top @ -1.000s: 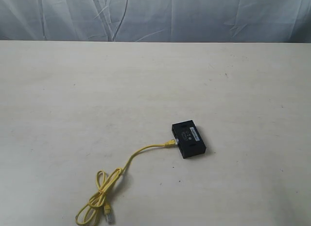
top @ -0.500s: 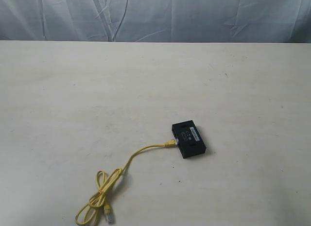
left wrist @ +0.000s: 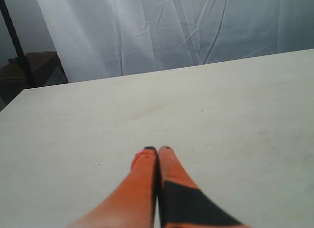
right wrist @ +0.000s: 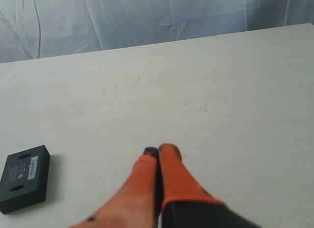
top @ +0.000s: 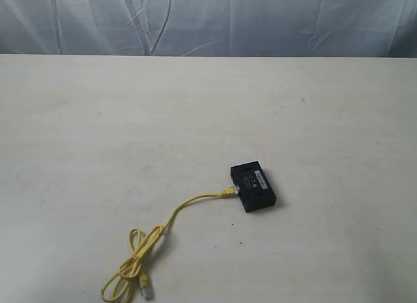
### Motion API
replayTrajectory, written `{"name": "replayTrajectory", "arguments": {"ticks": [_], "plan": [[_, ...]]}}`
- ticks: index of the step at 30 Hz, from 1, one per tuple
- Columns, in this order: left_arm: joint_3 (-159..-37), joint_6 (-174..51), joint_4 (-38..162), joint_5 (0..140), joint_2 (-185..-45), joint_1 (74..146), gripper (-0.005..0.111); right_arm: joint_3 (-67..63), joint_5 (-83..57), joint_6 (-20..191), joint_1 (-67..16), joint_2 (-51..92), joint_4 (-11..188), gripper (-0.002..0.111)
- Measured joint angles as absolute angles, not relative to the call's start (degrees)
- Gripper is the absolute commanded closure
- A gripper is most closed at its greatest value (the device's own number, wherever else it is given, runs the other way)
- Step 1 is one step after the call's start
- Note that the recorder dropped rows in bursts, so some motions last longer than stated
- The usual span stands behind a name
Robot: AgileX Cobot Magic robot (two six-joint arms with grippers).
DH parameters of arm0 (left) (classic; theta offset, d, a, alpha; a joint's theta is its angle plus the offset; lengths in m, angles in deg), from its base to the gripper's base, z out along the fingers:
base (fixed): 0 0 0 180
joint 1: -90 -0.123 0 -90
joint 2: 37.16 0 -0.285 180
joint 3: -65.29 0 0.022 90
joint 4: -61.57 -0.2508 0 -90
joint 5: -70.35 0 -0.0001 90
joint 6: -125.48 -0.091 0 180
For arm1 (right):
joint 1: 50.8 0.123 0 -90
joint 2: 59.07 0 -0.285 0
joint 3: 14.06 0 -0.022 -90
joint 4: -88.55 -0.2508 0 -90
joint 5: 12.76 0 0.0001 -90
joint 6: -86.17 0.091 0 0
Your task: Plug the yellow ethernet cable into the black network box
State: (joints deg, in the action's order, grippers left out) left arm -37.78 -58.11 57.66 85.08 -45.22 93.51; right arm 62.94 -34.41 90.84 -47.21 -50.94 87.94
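Cable plug (top: 228, 191) at blk box (top: 253, 187) (touching)

**Exterior view.** The point where the yellow ethernet cable (top: 172, 215) meets the black network box (top: 253, 186) is too small for the plug's seating to be judged. The print on the white label (top: 258, 180) cannot be read.

**Wrist views.** The left gripper (left wrist: 157, 149) and the right gripper (right wrist: 158, 150) are cut off by the picture edge and blurred towards it. In the right wrist view, the box's sides are too dark for detail to be resolved.
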Motion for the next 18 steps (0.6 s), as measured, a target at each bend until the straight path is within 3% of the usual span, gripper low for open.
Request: {"name": "replayTrajectory", "arguments": {"ticks": [18], "plan": [[-37.8, -56.2, 64.4, 84.0, -45.2, 93.5, 0.107, 62.9, -34.4, 90.8, -47.2, -50.9, 87.9, 0.109]]}}
